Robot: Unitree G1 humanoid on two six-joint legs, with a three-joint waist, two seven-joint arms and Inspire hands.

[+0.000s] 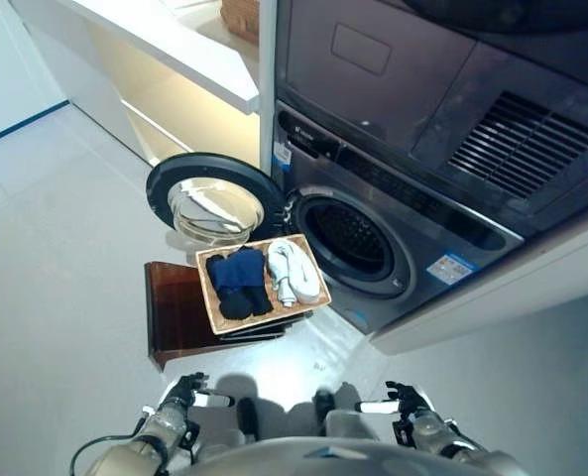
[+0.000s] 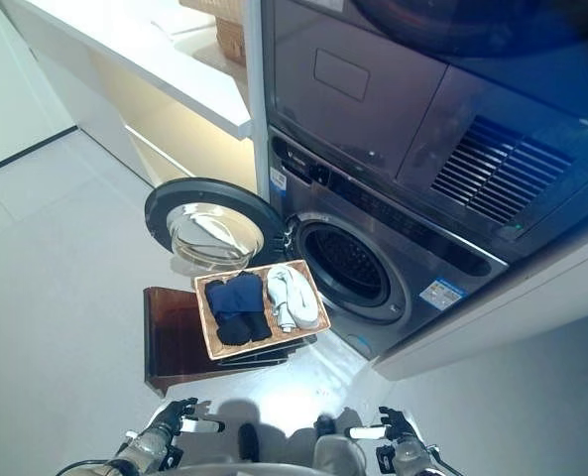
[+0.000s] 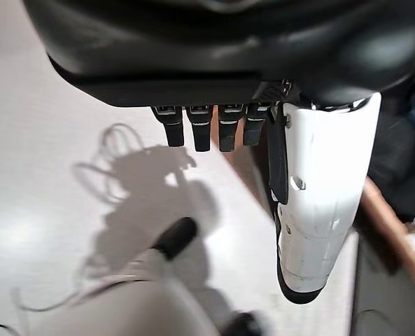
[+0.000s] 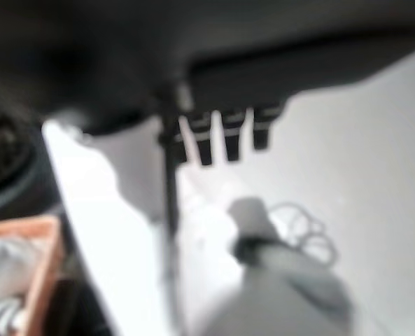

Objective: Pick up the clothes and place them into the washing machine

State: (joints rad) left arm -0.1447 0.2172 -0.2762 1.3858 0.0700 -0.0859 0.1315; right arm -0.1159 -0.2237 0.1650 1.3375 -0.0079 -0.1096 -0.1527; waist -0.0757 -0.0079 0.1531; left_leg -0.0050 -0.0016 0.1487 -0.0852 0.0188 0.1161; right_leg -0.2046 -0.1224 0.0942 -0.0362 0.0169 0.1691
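A shallow wicker basket (image 1: 213,309) rests on a low dark brown box (image 1: 175,317) in front of the washing machine (image 1: 422,213). It holds dark blue clothes (image 1: 238,282) on its left and white clothes (image 1: 292,273) on its right. The machine's round door (image 1: 210,203) stands open to the left of the drum opening (image 1: 352,236). My left hand (image 1: 186,392) and right hand (image 1: 401,400) hang low, well short of the basket, both open and empty. The left wrist view shows straight fingers (image 3: 200,127) and the white-covered thumb (image 3: 319,203) over the floor.
A white counter (image 1: 175,45) with a lit recess below runs along the far left. A second appliance with a vent grille (image 1: 522,144) sits above the machine. Pale floor (image 1: 56,258) spreads to the left of the box.
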